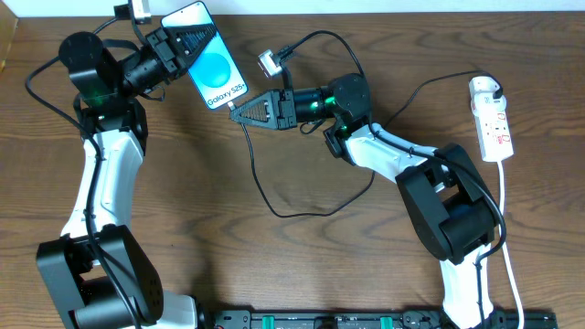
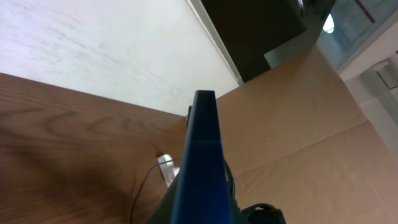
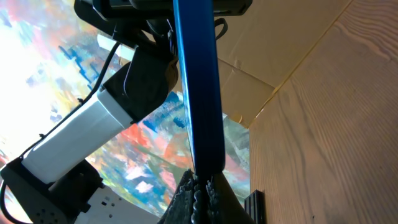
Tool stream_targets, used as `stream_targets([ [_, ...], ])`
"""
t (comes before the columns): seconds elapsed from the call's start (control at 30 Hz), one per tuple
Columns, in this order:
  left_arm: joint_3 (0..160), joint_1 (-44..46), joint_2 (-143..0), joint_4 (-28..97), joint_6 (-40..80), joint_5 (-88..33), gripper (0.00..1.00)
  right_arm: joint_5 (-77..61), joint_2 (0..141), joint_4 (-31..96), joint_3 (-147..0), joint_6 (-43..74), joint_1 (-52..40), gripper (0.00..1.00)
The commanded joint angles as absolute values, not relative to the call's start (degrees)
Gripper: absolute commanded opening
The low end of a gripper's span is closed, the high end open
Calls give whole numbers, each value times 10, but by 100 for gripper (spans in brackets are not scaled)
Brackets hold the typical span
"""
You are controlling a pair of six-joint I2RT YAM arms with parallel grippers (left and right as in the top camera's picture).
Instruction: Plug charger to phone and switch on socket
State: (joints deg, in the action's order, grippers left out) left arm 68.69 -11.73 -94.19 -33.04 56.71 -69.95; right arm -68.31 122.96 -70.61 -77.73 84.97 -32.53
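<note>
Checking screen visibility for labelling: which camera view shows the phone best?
Overhead. The phone faces that camera, its blue screen and "Galaxy S25" text readable. The left wrist view shows only its thin dark-blue edge; the right wrist view likewise catches it edge-on, a narrow blue strip.

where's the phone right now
The phone is at the table's far side, left of centre in the overhead view, gripped by the left pincer, its lower end beside the right pincer's tip.

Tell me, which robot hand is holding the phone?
The left gripper, at the upper left, clamps the phone; the right gripper only pinches the black cable at the phone's lower end.
</note>
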Motion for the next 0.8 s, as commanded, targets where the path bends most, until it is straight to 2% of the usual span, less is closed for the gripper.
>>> stream_targets([
  [0.0, 687, -111, -936, -335, 548, -715, 7, -657, 1229, -710, -787, 840, -322, 1],
  [0.77, 687, -115, -936, -335, 547, -731, 8, -641, 1229, -712, -787, 851, -322, 1],
])
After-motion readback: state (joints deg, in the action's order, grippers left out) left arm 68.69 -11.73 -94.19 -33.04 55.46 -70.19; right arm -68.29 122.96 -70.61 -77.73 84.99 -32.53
